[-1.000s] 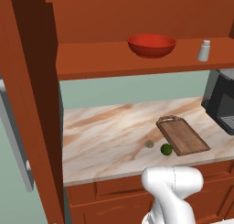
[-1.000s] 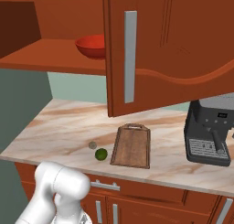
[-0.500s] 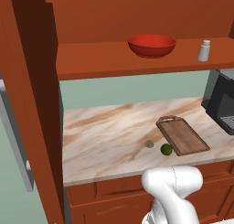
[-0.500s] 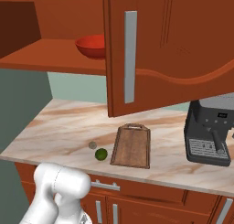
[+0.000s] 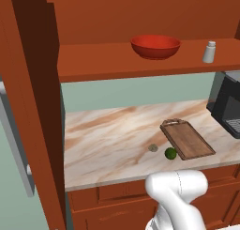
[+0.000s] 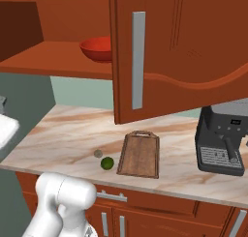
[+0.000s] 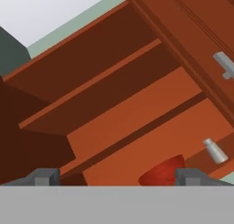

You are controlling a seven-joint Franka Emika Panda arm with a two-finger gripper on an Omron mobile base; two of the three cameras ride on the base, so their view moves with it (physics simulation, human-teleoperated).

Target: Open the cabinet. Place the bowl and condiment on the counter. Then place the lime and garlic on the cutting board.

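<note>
Cabinet [image 6: 184, 52] doors open. We see the red bowl [image 5: 155, 46] and condiment shaker [image 5: 209, 51] on its lower shelf, well apart, shaker to the right. Tool [image 7: 116, 177] empty, jaws at full spread, aimed up at that shelf. On the bench [image 5: 112, 140]: lime [image 5: 170, 153] just beside the cutting board [image 5: 187, 139], near edge; garlic [image 5: 153, 148] just left of lime. Coffee machine [image 6: 223, 139] far right.
</note>
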